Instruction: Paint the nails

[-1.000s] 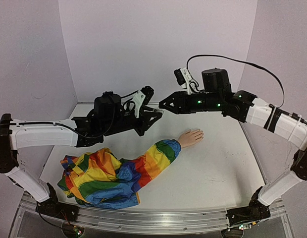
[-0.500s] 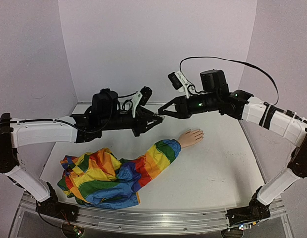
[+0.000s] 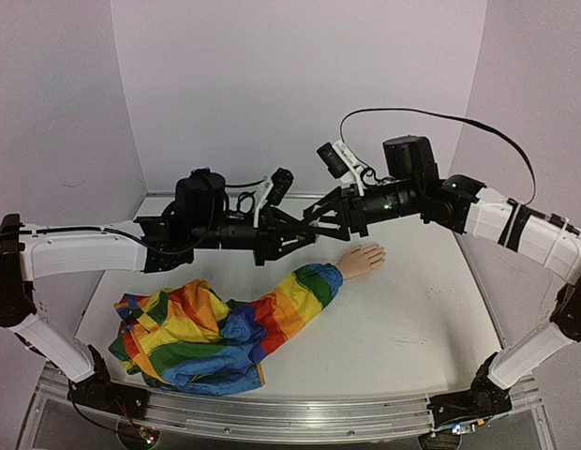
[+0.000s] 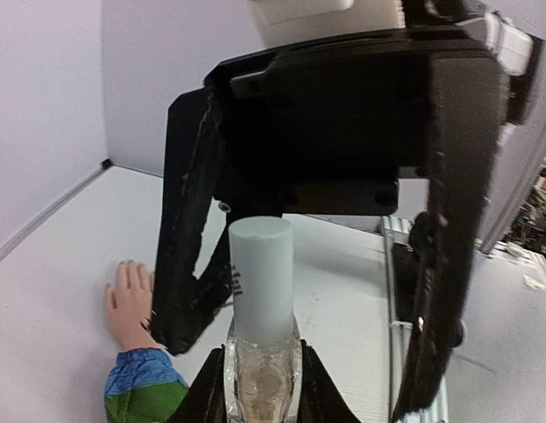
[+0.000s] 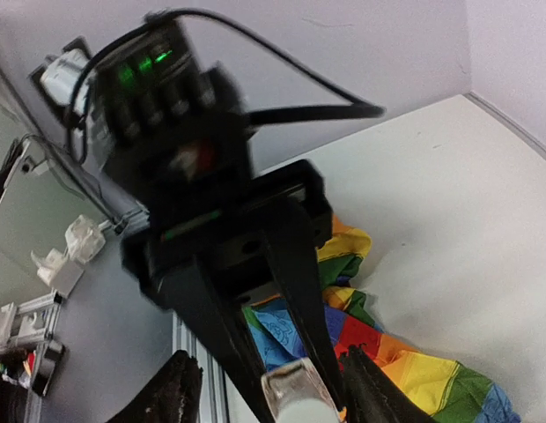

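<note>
Lilac walls, white surface (image 3: 412, 309). Left gripper (image 4: 261, 397) is pinching a small clear bottle (image 4: 261, 370) upright so its white cap (image 4: 262, 273) sticks out. Right gripper (image 3: 319, 220) is spread either side of that cap, I'd guess to twist it off, though I can't tell if it's touching. The nails (image 3: 379, 251) sit below on the mannequin hand (image 3: 363, 259), flat on the surface.

Tiny pale nails (image 3: 378, 250) (paint indiscernible)
</note>
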Tool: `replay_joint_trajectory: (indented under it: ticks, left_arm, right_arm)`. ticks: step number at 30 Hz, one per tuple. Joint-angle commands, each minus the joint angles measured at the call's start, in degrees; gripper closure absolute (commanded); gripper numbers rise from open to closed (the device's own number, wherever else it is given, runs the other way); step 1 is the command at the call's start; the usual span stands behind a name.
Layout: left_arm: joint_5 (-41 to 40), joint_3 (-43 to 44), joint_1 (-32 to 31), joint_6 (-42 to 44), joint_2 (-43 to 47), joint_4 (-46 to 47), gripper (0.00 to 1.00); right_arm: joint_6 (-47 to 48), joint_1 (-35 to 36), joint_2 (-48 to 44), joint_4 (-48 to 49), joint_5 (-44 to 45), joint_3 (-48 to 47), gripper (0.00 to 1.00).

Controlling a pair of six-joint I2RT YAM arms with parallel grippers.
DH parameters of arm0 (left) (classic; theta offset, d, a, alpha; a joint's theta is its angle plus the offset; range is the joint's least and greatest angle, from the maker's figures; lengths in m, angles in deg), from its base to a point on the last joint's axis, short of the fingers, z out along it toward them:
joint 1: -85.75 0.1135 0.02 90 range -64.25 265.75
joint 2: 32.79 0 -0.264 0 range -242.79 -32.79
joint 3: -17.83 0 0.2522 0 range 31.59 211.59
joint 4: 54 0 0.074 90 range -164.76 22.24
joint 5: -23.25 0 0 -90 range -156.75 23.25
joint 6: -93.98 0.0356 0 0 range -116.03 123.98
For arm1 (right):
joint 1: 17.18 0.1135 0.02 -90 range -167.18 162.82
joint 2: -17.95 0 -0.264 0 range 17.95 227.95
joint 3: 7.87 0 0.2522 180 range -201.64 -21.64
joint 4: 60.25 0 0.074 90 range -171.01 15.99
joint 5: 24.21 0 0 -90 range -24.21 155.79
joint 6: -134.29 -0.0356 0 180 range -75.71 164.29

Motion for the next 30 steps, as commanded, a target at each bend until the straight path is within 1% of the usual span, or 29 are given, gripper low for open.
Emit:
replay_joint_trajectory:
  ticks: [1, 4, 6, 9, 11, 15, 22, 27, 30]
  left_arm:
    - [-25.0, 0.4, -4.0, 7.6, 2.5, 4.6, 1.0]
    - [-29.6, 0.9, -5.1, 9.2, 1.7, 4.7, 1.0]
    - [-31.5, 1.3, -5.6, 9.7, 1.3, 4.7, 1.0]
    - [-32.2, 2.1, -5.8, 9.6, 0.5, 4.7, 1.0]
    - [-32.4, 2.6, -6.0, 9.6, -0.1, 4.7, 1.0]
    - [-33.1, 3.6, -6.5, 9.7, -1.0, 4.7, 1.0]
    - [-33.9, 4.2, -6.8, 10.5, -1.8, 4.8, 1.0]
    - [-34.9, 4.9, -6.8, 10.3, -2.3, 4.7, 1.0]
    - [-35.0, 5.3, -6.8, 9.8, -2.6, 4.8, 1.0]
  right_arm:
    - [-6.9, 1.1, -4.0, 1.3, 17.3, -0.3, 0.34]
    - [-10.3, 1.1, -4.2, 0.3, 21.1, -1.1, 0.32]
    - [-11.9, 1.4, -4.4, -1.4, 25.2, -2.0, 0.33]
    - [-15.1, 1.5, -4.0, -3.3, 30.2, -3.6, 0.39]
    - [-17.3, 1.7, -3.6, -3.2, 31.5, -3.9, 0.46]
    - [-20.4, 2.3, -2.3, -1.7, 32.6, -4.7, 0.54]
    - [-21.8, 3.5, 0.8, -0.2, 31.3, -6.8, 0.58]
    - [-22.4, 3.8, 2.3, 0.3, 30.1, -6.7, 0.69]
    - [-22.0, 3.9, 2.6, 1.0, 28.9, -6.2, 0.81]
